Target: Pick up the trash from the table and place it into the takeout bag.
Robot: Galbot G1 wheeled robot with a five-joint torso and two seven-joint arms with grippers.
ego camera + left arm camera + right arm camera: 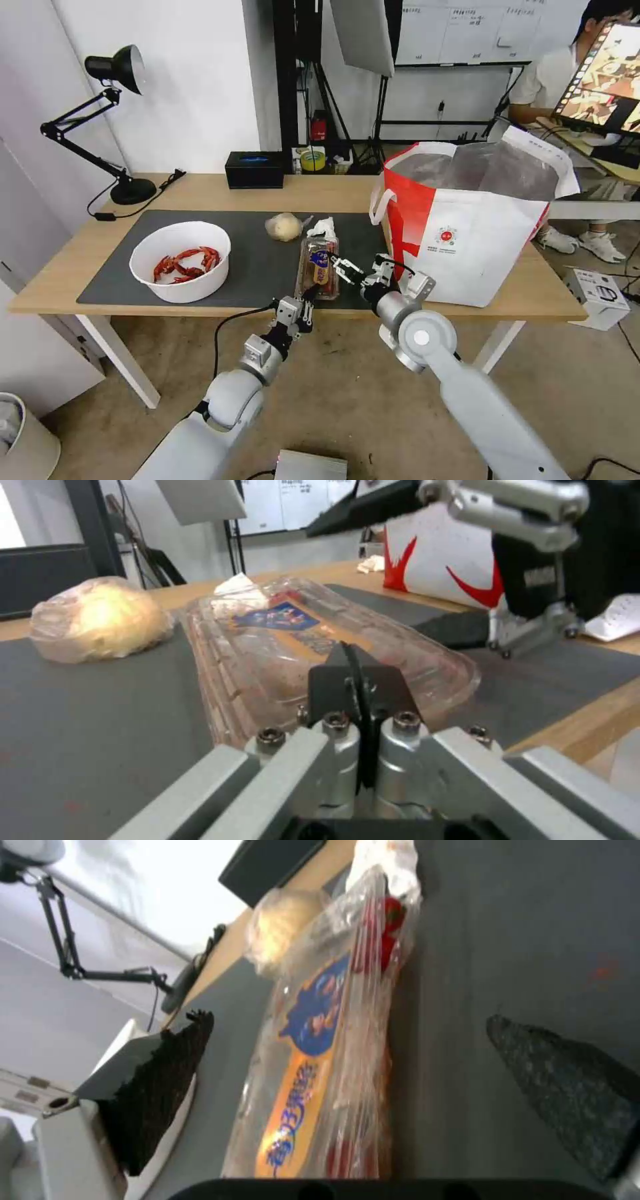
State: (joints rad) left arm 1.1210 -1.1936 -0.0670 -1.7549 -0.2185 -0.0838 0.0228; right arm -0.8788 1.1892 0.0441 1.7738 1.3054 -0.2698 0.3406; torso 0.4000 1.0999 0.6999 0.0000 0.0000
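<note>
Open mat is left on both sides of the clamshell tray [319,265]; its far end is crowded.

The tray's right flank is hemmed by the takeout bag [467,220], with a narrow strip of dark mat [260,263] between them, where the right gripper [347,268] is seen with fingers spread. Behind the tray, passage is blocked by a crumpled tissue [323,229] and a wrapped lump [284,227]. Wider bare mat is left toward the white bowl [180,261].

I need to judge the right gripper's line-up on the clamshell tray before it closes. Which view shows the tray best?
The right wrist view: the clamshell tray lies between the right gripper's open fingers. The head view shows the whole tray small, beside the right gripper. The left wrist view shows it partly behind the shut left gripper.
</note>
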